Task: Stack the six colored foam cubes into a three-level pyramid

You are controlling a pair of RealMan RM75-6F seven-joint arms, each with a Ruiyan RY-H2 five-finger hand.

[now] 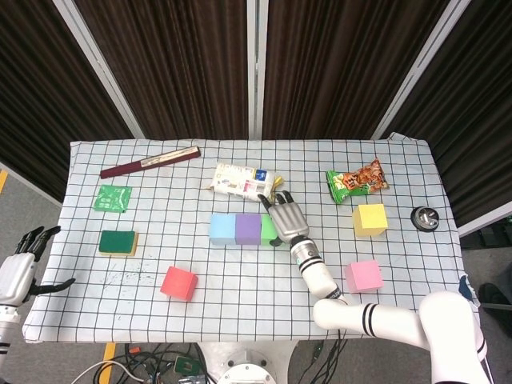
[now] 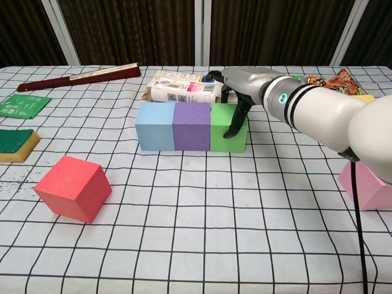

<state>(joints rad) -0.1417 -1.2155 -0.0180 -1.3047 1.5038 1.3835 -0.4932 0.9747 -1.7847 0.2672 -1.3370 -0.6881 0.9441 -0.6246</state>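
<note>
A blue cube [image 1: 223,229], a purple cube [image 1: 249,229] and a green cube [image 1: 269,231] stand in a touching row at the table's middle. My right hand [image 1: 286,218] lies over the green cube [image 2: 224,135] and grips it, with dark fingers [image 2: 236,121] running down its front right face. The red cube [image 1: 178,282] sits alone at front left, and shows large in the chest view [image 2: 73,187]. On the right are the yellow cube [image 1: 370,219] and the pink cube [image 1: 362,276]. My left hand [image 1: 18,268] hangs open off the table's left edge, holding nothing.
Behind the row lies a white packet [image 1: 244,180]. A dark red folded fan [image 1: 150,161], a green sachet [image 1: 113,198] and a green sponge [image 1: 118,242] are on the left. A snack bag [image 1: 357,181] and a small black round object [image 1: 425,217] are on the right.
</note>
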